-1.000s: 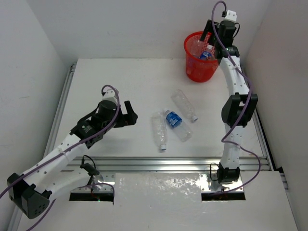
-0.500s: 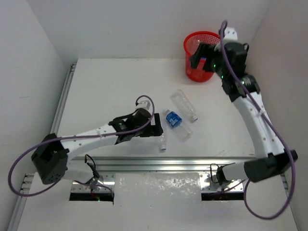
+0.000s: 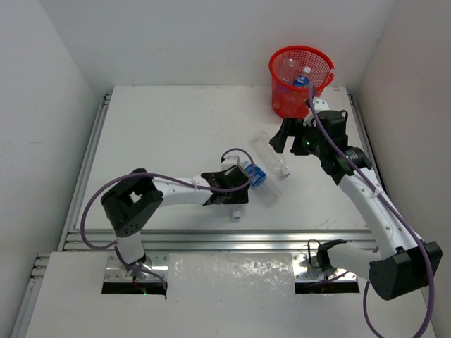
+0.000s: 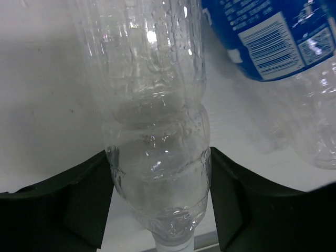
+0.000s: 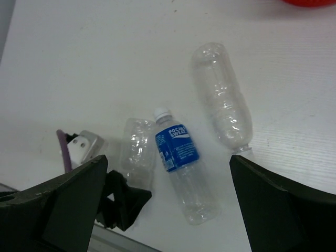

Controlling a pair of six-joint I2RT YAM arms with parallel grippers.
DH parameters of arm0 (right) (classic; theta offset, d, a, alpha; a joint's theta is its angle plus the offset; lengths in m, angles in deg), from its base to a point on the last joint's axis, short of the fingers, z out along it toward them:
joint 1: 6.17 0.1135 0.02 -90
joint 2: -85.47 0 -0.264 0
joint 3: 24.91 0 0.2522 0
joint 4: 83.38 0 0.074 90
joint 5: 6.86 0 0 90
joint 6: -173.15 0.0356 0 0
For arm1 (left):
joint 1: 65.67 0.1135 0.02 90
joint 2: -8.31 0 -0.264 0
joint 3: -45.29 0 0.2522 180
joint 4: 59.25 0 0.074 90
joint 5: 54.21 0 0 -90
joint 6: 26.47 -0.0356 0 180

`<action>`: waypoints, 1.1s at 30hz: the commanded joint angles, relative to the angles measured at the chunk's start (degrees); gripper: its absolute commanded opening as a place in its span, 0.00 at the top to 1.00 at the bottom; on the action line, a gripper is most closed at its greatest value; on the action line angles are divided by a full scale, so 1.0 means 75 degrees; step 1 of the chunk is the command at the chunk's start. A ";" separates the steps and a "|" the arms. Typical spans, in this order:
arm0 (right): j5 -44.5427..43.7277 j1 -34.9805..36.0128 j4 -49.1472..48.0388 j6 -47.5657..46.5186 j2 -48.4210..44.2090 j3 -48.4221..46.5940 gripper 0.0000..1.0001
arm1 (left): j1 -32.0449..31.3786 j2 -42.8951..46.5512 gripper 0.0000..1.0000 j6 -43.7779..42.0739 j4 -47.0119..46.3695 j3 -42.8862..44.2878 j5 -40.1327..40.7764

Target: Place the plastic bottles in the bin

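Clear, crumpled plastic fills the left gripper (image 4: pixel 158 157), whose jaws press on both flanks of a plain bottle (image 4: pixel 152 79) just above its neck; they cross its long axis squarely, with the cap toward the wrist and the body running straight ahead along the tabletop (image 4: pixel 42 79). Just beside those jaws lies the blue-labelled bottle (image 5: pixel 177 153) and beyond it a second plain bottle (image 5: pixel 220 100), both beneath the right gripper (image 3: pixel 285 135), which hovers with jaws spread wide and empty. The bin (image 3: pixel 282 102) stands well beyond both grippers and nearer the right one, so I judge the left arm's carry to be the longer.
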 commanded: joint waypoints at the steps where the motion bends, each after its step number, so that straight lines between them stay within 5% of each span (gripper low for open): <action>1: 0.0834 0.0117 -0.0532 0.0143 -0.0332 0.0142 0.01 | 0.0095 0.0090 0.40 0.0177 0.0080 -0.0172 0.0434; 6: 0.1854 0.0235 -0.0860 0.0167 -0.0332 0.0388 0.01 | 0.0400 0.1167 0.62 0.0214 0.0079 -0.1052 0.0704; 8: 0.2848 0.0270 -0.1374 0.0307 -0.0332 0.0669 0.01 | 0.0471 0.1963 0.85 -0.0054 0.0161 -0.1344 0.0903; 10: 0.4296 0.0270 -0.2275 0.0588 -0.0298 0.1054 0.01 | 0.0447 0.3071 0.92 -0.0487 -0.0013 -0.1637 0.0881; 14: 0.5872 0.0375 -0.4103 0.1641 0.0019 0.1502 0.01 | 0.0482 0.5208 0.94 -0.1715 -0.1939 -0.2923 -0.0381; 18: 0.6145 0.0890 -0.5637 0.2264 0.0428 0.1620 0.01 | 0.0506 0.6802 0.97 -0.2353 -0.3714 -0.3782 -0.2360; 26: 0.6601 0.1746 -0.7632 0.3061 0.1003 0.1655 0.01 | 0.0518 0.7181 0.97 -0.2342 -0.5381 -0.4346 -0.3900; 29: 0.6895 0.1899 -0.7588 0.3085 0.1202 0.1538 0.30 | 0.0518 0.7099 0.87 -0.2353 -0.5405 -0.4241 -0.3936; 30: 0.6849 0.1899 -0.7494 0.3062 0.1237 0.1514 0.48 | 0.0506 0.7145 0.71 -0.2388 -0.5382 -0.4206 -0.3890; 31: 0.6721 0.1899 -0.7308 0.2969 0.1261 0.1479 0.81 | 0.0518 0.7180 0.60 -0.2423 -0.5312 -0.4112 -0.3796; 32: 0.6511 0.1899 -0.6610 0.2597 0.1261 0.1444 0.94 | 0.0518 0.7239 0.45 -0.2447 -0.5021 -0.4042 -0.3633; 33: 0.6242 0.1899 -0.6162 0.2338 0.1250 0.1304 1.00 | 0.0518 0.7344 0.20 -0.2470 -0.4821 -0.3983 -0.3225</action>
